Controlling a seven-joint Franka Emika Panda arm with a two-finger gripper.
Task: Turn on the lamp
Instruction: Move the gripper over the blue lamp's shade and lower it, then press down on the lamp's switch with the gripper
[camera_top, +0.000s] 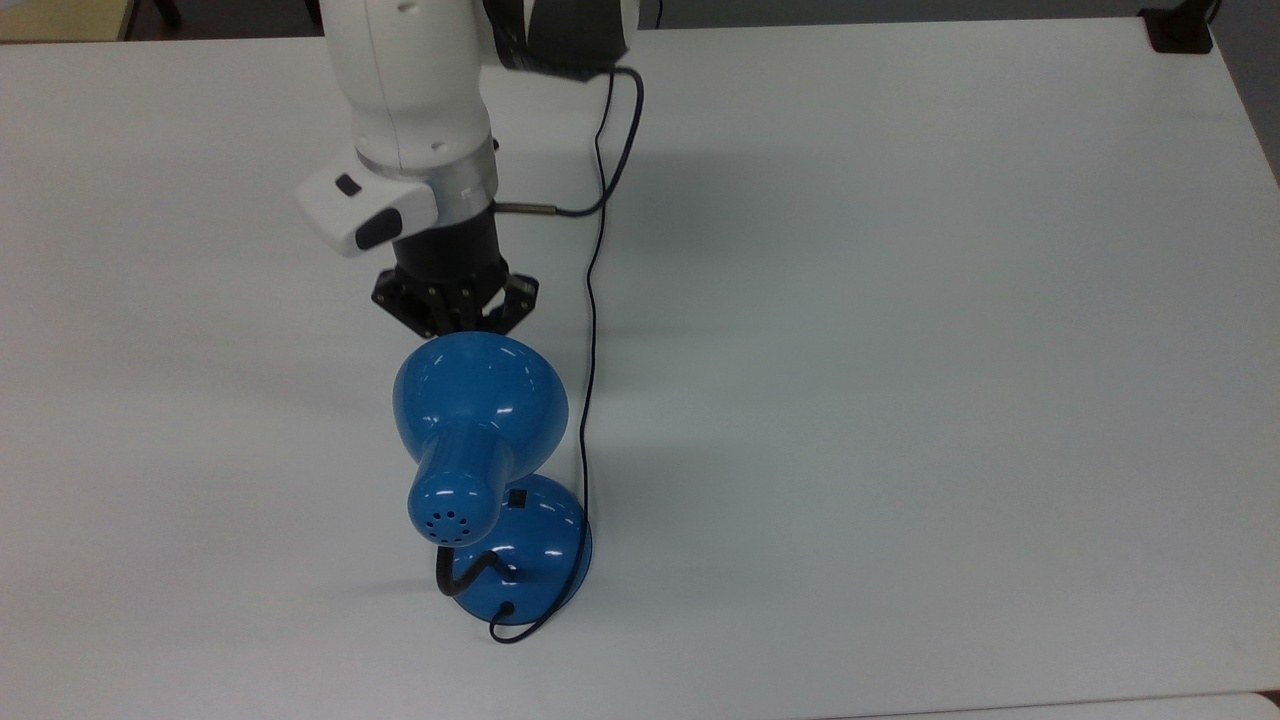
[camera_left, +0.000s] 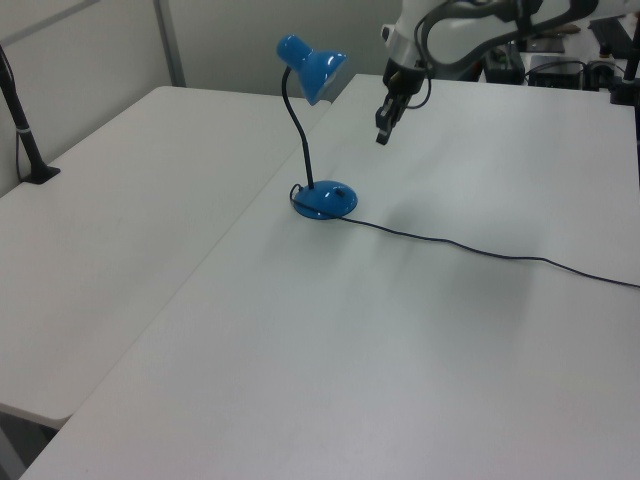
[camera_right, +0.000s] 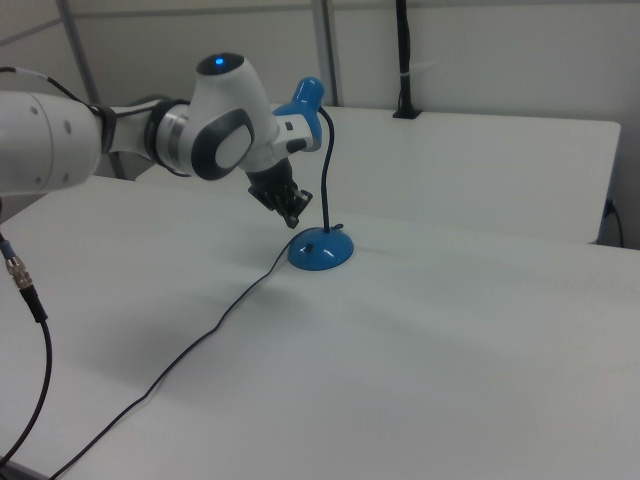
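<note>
Gripper (camera_left: 382, 136) narrow, holding nothing, just right of lamp (camera_left: 322, 196) shade in left view. Risk: clipping shade or snagging cord (camera_top: 592, 270) en route to switch (camera_top: 517, 497), tipping lamp.

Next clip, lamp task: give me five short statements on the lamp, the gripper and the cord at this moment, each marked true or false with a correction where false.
1. The lamp stands upright on its round base. True.
2. The gripper is pressing the switch on the base. False: it hangs in the air, clear of the base.
3. The cord runs from the base across the table. True.
4. In the left view the gripper is to the lamp shade's left. False: it is to the shade's right and lower.
5. The gripper holds the cord. False: the cord lies loose on the table and the gripper holds nothing.
</note>
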